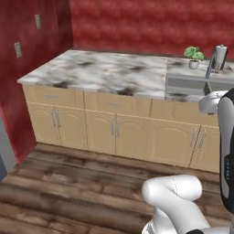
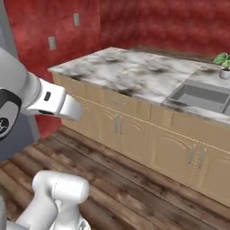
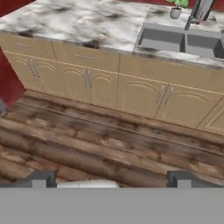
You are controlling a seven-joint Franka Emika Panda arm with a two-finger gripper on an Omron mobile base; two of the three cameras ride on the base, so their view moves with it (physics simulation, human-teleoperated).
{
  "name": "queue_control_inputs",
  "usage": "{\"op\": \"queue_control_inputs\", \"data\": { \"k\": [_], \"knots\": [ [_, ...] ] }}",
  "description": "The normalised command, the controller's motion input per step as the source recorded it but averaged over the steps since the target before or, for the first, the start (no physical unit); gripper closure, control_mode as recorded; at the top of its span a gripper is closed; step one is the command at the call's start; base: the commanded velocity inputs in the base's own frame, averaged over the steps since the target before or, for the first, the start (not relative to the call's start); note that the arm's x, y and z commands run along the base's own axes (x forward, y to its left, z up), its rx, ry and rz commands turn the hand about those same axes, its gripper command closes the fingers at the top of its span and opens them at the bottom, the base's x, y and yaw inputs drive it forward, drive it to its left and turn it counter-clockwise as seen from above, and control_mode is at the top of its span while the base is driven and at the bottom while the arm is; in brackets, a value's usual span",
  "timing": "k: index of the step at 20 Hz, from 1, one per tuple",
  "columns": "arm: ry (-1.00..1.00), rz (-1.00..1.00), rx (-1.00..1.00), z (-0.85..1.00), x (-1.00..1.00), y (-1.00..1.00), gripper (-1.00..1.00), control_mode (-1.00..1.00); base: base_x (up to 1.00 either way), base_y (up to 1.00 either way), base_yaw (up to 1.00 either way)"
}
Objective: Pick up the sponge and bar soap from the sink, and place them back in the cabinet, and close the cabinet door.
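Note:
The dark grey double-basin sink [image 1: 189, 85] [image 2: 198, 97] [image 3: 162, 40] is set into the marble counter at the right, with a steel faucet [image 1: 215, 59] [image 3: 197, 11] behind it. The sponge and the bar soap are hidden from these angles; what I see of the basins is bare grey. The cabinet and the cabinet door are in view. My gripper [image 3: 111, 180] hangs high over the wooden floor, well short of the counter front. It is open, with its fingertips [image 3: 41, 179] far apart and nothing between them.
A marble counter [image 1: 105, 71] [image 2: 130, 67] runs along red walls. Tan drawers and arched base doors [image 3: 100, 85] sit under it. A small potted plant [image 1: 194, 55] [image 2: 223, 61] [image 3: 176, 7] stands behind the sink. Dark wooden floor [image 3: 87, 144] lies before the counter.

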Motion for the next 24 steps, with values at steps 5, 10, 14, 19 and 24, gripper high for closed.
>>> {"op": "queue_control_inputs", "data": {
  "k": [5,10,14,19,24],
  "knots": [
    [0.0,0.0,0.0,0.0,0.0,0.0,-1.0,1.0,0.02,-0.74,-0.44],
    [0.0,0.0,0.0,0.0,0.0,0.0,-1.0,1.0,0.34,-0.57,-0.24],
    [0.0,0.0,0.0,0.0,0.0,0.0,-1.0,1.0,0.58,-0.44,-0.16],
    [0.0,0.0,0.0,0.0,0.0,0.0,-1.0,1.0,0.56,-0.56,-0.17],
    [0.0,0.0,0.0,0.0,0.0,0.0,-1.0,1.0,0.32,-0.44,-0.32]
  ]
}}
